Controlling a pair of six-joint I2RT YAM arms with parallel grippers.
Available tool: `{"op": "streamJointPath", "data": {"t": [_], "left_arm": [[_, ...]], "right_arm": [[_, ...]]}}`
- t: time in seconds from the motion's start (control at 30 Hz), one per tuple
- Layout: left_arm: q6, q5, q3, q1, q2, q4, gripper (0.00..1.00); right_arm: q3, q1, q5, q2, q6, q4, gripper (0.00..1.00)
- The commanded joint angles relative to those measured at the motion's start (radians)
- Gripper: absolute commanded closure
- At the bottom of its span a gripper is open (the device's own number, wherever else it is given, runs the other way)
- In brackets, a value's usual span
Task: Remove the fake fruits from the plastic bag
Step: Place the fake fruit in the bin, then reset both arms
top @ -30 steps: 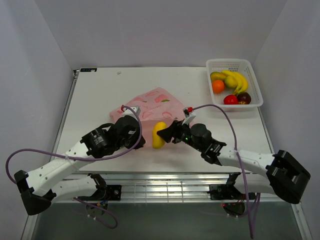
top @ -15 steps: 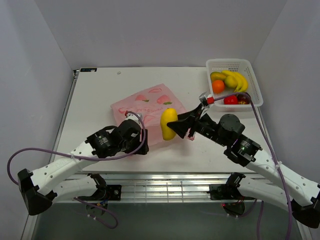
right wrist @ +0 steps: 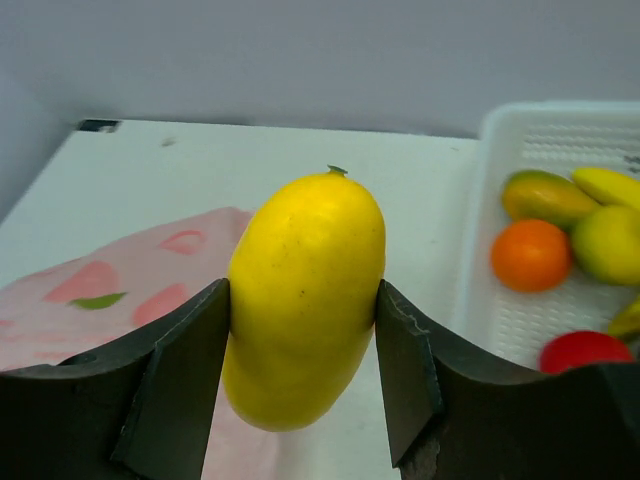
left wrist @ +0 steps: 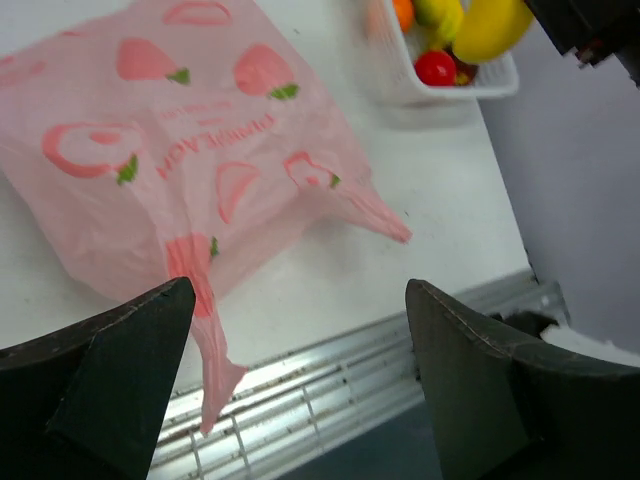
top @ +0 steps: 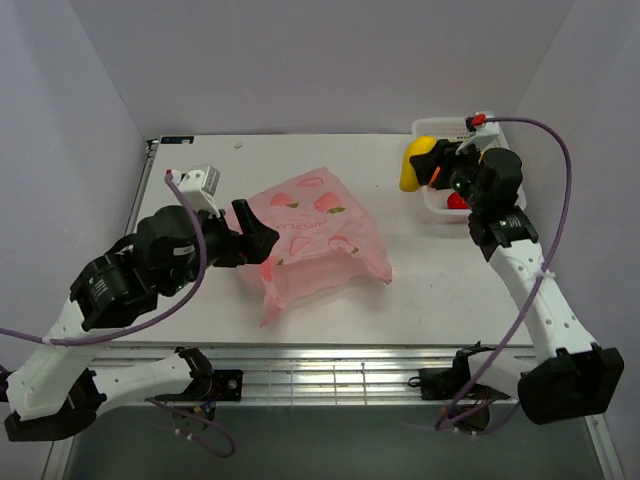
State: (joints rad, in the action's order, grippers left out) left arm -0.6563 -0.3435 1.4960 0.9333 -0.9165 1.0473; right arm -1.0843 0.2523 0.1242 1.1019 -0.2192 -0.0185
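One yellow oval fruit to report, pinched tight across its middle by the right gripper, a finger flat on each side. Held up off the bench at the far right, just beside the left rim of the white basket. Inside that basket: an orange, a red round one, a greenish-yellow oval one, plus a banana. As for the left gripper, spread wide with nothing between the fingers, hanging by the left edge of the pink peach-print bag. Not touching it. Bag lying crumpled mid-bench, well apart from the basket, near corner reaching toward the front edge. No telling from these views about anything inside it.
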Motion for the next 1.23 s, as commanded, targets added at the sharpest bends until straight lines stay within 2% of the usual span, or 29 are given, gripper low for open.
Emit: {"op": "streamJointPath", "data": {"t": [0.0,0.03,0.07,0.13,0.17,0.2,0.23,0.27,0.3,0.43,0.57,0.73,0.87,0.97,1.1,1.2], "left_arm": [[-0.022,-0.273,-0.003,-0.007,-0.171,0.060,0.02],[-0.016,-0.341,-0.016,-0.017,-0.198,0.053,0.02],[-0.011,-0.351,-0.028,-0.037,-0.223,0.028,0.02],[0.015,-0.316,-0.036,-0.149,-0.274,-0.009,0.02],[0.036,-0.245,-0.043,-0.190,-0.278,-0.065,0.02],[0.050,-0.217,-0.065,-0.274,-0.280,-0.093,0.02],[0.075,-0.191,-0.075,-0.315,-0.278,-0.143,0.02],[0.086,-0.128,-0.086,-0.376,-0.275,-0.161,0.02],[0.095,-0.105,-0.101,-0.399,-0.272,-0.176,0.02],[0.100,-0.084,-0.132,-0.448,-0.248,-0.207,0.02],[0.106,-0.078,-0.158,-0.458,-0.210,-0.211,0.02],[0.086,-0.086,-0.200,-0.458,-0.128,-0.173,0.02],[0.078,-0.083,-0.264,-0.458,-0.024,-0.170,0.02],[0.075,-0.055,-0.307,-0.458,0.060,-0.164,0.02],[0.063,-0.017,-0.358,-0.458,0.099,-0.155,0.02],[0.057,0.001,-0.382,-0.458,0.119,-0.145,0.02]], "right_arm": [[-0.084,-0.151,0.008,0.145,0.043,0.002,0.92],[-0.100,-0.207,-0.026,0.183,0.056,-0.004,0.92],[-0.141,-0.232,-0.044,0.228,0.058,-0.001,0.91],[-0.175,-0.298,-0.061,0.344,0.057,0.006,0.82],[-0.190,-0.312,-0.054,0.380,0.060,0.008,0.72],[-0.221,-0.323,-0.043,0.442,0.067,0.006,0.45],[-0.241,-0.341,-0.016,0.469,0.070,0.015,0.28],[-0.265,-0.347,0.001,0.493,0.090,0.023,0.17],[-0.313,-0.350,0.008,0.524,0.095,0.079,0.10],[-0.356,-0.354,-0.026,0.512,0.101,0.133,0.10],[-0.336,-0.354,-0.066,0.411,0.069,0.201,0.10],[-0.214,-0.354,-0.075,0.179,0.014,0.321,0.10],[0.048,-0.354,-0.120,-0.063,0.006,0.347,0.10],[0.163,-0.354,-0.164,-0.288,-0.008,0.388,0.10],[0.215,-0.354,-0.179,-0.445,-0.016,0.434,0.10],[0.205,-0.354,-0.186,-0.503,-0.003,0.491,0.10]]}}
